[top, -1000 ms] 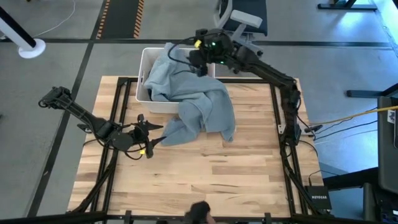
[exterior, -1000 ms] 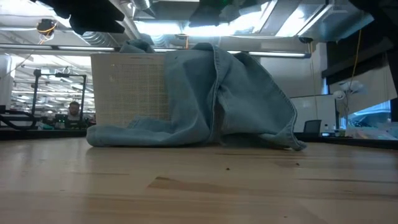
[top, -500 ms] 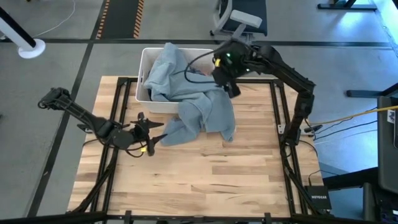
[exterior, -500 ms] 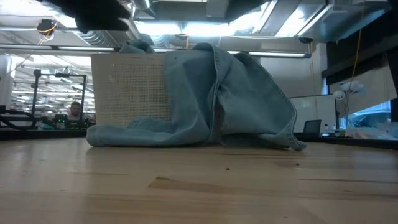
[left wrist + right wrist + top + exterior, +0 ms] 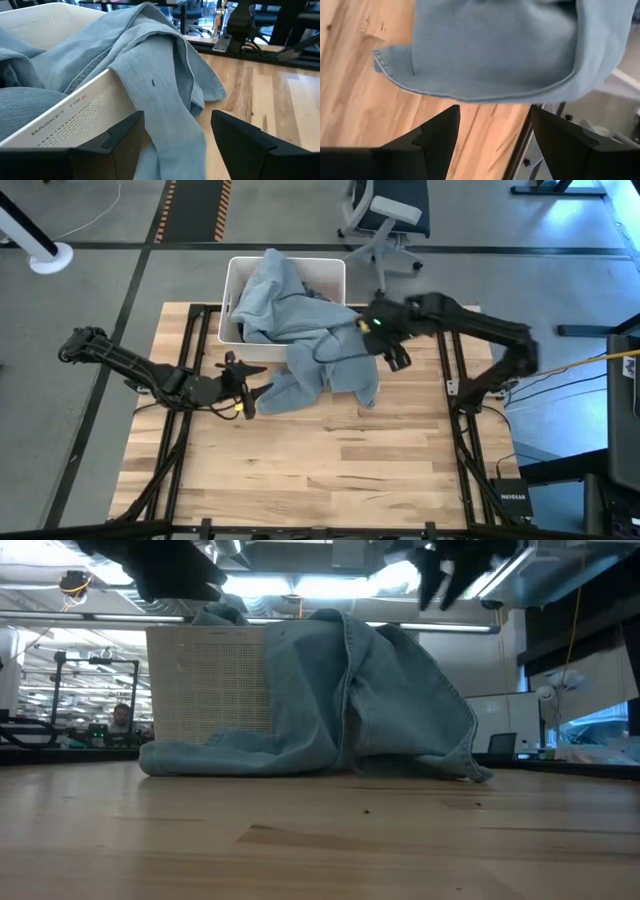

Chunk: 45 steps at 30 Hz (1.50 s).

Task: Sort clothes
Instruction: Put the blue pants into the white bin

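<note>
Dark fingers of the right gripper (image 5: 392, 352) stand wide apart and empty, above the light blue denim garment (image 5: 320, 345) that drapes from the white rectangular plastic bin (image 5: 232, 285) onto the wooden table (image 5: 330, 460). The left gripper (image 5: 243, 385), spread and empty, hovers just beside the denim's lower end.

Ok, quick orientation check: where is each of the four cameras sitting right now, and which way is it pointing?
High: above the table, looking straight down; both arms, left hand and right hand beside the denim piece.
Low: at tabletop height, looking level across at the denim draped from the white bin; dark arm parts overhead.
Left wrist: looks past its open fingers at denim and bin.
Right wrist: looks down past its open fingers at the denim hem over the table.
Shared: all four show the denim.
</note>
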Tool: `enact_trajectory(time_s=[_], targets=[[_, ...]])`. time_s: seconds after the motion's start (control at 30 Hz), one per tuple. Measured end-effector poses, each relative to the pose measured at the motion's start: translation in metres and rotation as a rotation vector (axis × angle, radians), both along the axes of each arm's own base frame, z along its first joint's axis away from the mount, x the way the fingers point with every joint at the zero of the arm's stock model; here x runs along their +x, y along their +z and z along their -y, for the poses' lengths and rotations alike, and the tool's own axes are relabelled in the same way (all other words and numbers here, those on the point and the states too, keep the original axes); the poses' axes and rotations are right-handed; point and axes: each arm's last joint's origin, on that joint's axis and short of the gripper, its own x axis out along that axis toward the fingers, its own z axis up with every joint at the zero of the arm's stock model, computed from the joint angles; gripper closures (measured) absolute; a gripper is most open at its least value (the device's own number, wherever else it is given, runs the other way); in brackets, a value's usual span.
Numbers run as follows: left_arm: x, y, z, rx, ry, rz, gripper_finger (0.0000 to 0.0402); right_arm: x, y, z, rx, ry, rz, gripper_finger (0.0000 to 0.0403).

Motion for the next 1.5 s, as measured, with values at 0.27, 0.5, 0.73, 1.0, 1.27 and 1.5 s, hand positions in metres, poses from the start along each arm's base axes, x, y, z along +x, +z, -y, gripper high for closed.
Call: enact_trajectory(time_s=[0.27,0.5,0.73,1.0,1.27,1.5], targets=[[0.000,-0.004,-0.001,-0.040,0.006,-0.017,0.0176,-0.072,-0.049,-0.017,-0.077,-0.129,0.267,0.0139],[0.015,-0.021,0.010,0.046,-0.047,-0.125,0.0176,-0.100,-0.097,-0.022,-0.079,-0.189,0.397,0.0139],[0.038,-0.052,0.019,0.074,-0.033,-0.227,0.0176,-0.100,-0.145,-0.023,-0.063,-0.185,0.470,0.0139],[0.056,-0.089,0.012,0.114,0.067,-0.348,0.0176,-0.096,-0.186,-0.022,-0.101,-0.114,0.434,0.0139],[0.074,-0.108,-0.002,0.179,0.162,-0.364,0.0176,-0.079,-0.208,-0.022,-0.039,-0.010,0.484,0.0139],[0.090,-0.118,-0.007,0.214,0.143,-0.324,0.0176,-0.054,-0.216,-0.022,0.123,0.034,0.634,0.0139]])
